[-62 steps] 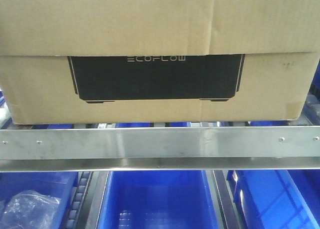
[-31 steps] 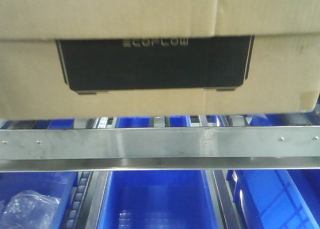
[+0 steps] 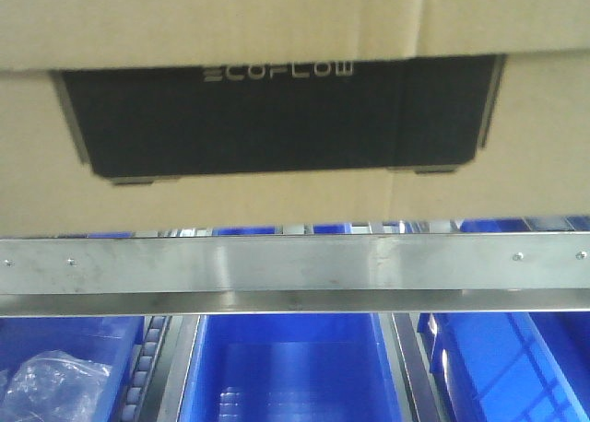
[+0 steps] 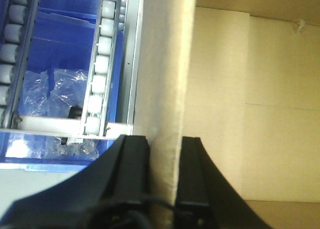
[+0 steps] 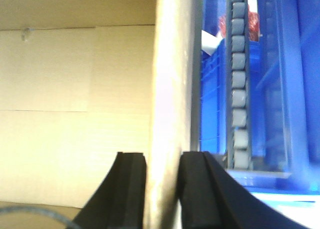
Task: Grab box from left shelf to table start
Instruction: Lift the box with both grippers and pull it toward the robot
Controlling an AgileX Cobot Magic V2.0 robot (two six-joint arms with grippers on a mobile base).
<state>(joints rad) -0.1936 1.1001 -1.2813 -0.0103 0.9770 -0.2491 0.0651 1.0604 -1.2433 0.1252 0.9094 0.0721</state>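
Note:
The brown cardboard box (image 3: 277, 192) with a black ECOFLOW panel fills the upper half of the front view, hanging over the shelf's steel front rail (image 3: 295, 263). My left gripper (image 4: 164, 141) is shut on the box's left side wall (image 4: 167, 64), one finger outside, one inside. On the other side, my right gripper (image 5: 162, 156) is shut on the box's right side wall (image 5: 170, 64) in the same way. The box's open inside (image 5: 75, 89) shows in both wrist views. The table is out of view.
Blue plastic bins (image 3: 295, 371) sit below the rail; the left one holds a clear plastic bag (image 3: 51, 385). Roller tracks (image 4: 100, 64) run beside the box on the left and roller tracks (image 5: 239, 79) on the right, over more blue bins.
The box has come toward the camera and looks larger; its lower edge now reaches down nearly to the steel rail and hides most of the rollers behind it. The shelf and bins have not moved.

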